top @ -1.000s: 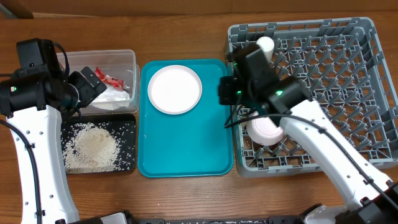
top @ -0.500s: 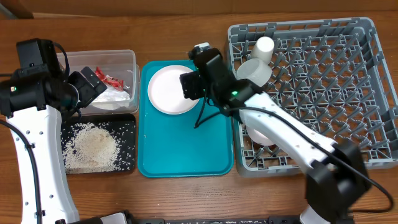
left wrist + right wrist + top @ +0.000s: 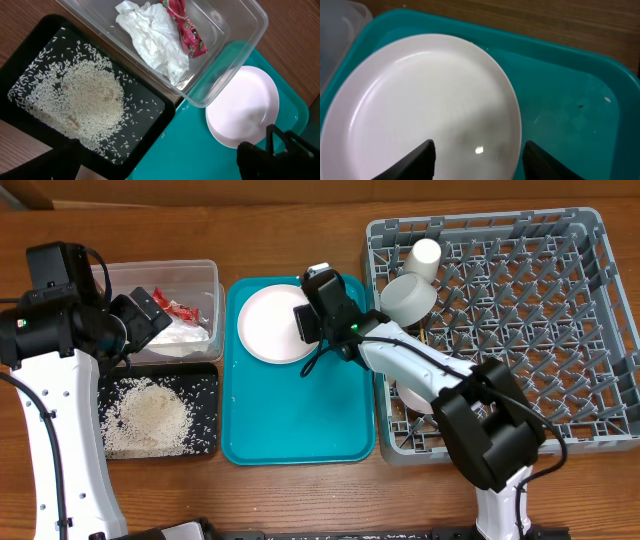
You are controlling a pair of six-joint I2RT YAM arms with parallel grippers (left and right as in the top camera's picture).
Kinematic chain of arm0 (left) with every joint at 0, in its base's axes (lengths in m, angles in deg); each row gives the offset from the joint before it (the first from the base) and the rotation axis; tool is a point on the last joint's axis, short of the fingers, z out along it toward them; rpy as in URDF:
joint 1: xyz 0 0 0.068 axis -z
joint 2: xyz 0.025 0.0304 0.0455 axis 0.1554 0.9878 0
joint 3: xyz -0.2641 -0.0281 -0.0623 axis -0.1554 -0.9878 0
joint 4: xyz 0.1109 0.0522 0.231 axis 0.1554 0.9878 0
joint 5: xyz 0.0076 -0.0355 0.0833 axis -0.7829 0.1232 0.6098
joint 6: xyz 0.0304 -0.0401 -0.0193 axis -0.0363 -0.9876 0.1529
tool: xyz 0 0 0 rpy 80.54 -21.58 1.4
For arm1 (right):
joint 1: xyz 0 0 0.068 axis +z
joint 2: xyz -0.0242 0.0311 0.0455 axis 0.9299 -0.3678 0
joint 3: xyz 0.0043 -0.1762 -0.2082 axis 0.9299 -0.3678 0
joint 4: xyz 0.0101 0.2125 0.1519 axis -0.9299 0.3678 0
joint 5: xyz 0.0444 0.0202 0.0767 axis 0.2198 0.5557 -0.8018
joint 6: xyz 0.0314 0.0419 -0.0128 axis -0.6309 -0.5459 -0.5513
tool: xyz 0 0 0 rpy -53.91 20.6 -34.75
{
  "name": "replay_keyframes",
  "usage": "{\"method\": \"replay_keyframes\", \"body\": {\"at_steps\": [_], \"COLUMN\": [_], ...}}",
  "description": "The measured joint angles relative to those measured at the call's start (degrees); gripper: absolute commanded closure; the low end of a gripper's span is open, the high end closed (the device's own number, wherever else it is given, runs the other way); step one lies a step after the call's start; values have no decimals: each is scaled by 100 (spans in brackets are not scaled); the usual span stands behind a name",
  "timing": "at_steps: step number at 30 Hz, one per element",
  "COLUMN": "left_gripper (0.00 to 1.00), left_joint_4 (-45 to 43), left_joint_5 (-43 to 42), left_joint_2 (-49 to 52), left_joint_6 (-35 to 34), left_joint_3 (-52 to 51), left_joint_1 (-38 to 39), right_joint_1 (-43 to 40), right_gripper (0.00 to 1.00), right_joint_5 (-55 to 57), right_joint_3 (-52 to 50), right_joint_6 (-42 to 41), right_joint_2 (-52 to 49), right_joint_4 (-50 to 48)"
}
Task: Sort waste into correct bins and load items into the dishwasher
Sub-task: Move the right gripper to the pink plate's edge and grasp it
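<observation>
Left of the teal tray [image 3: 300, 420], the napkin [image 3: 150, 37] and wrapper [image 3: 187, 30] lay in the tub [image 3: 200, 275] and the rice [image 3: 145, 415] on the black tray [image 3: 205, 380], with the left gripper [image 3: 148, 308] hanging wide open above the tub, so the waste looked sorted. At the teal tray's far end lay the plate [image 3: 270, 330], and the right gripper [image 3: 477, 145] hovered over its right edge, jaws partly apart and empty; picking it up seemed the step in hand. Right of the teal tray the rack [image 3: 590, 330] held the cup [image 3: 427, 255], the grey bowl [image 3: 405, 298] and the white bowl [image 3: 415, 395], so next a finger likely had to slip under the flat rim before closing.
</observation>
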Motion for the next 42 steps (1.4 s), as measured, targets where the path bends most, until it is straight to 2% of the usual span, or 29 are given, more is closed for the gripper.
{"method": "replay_keyframes", "body": {"at_steps": [14,20,42], "left_gripper": [0,0,0], "left_joint_4": [2,2,0], "left_joint_5": [0,0,0], "left_joint_2": [0,0,0], "left_joint_6": [0,0,0], "left_joint_3": [0,0,0], "left_joint_1": [0,0,0], "right_joint_1": [-122,-144,-144], "right_gripper": [59,79,80], "right_joint_5": [7,2,-98], "right_joint_3": [0,0,-2], "right_joint_6": [31,15,-90], "right_joint_2": [-417,-457,-457], "right_joint_4": [-9,9,138]}}
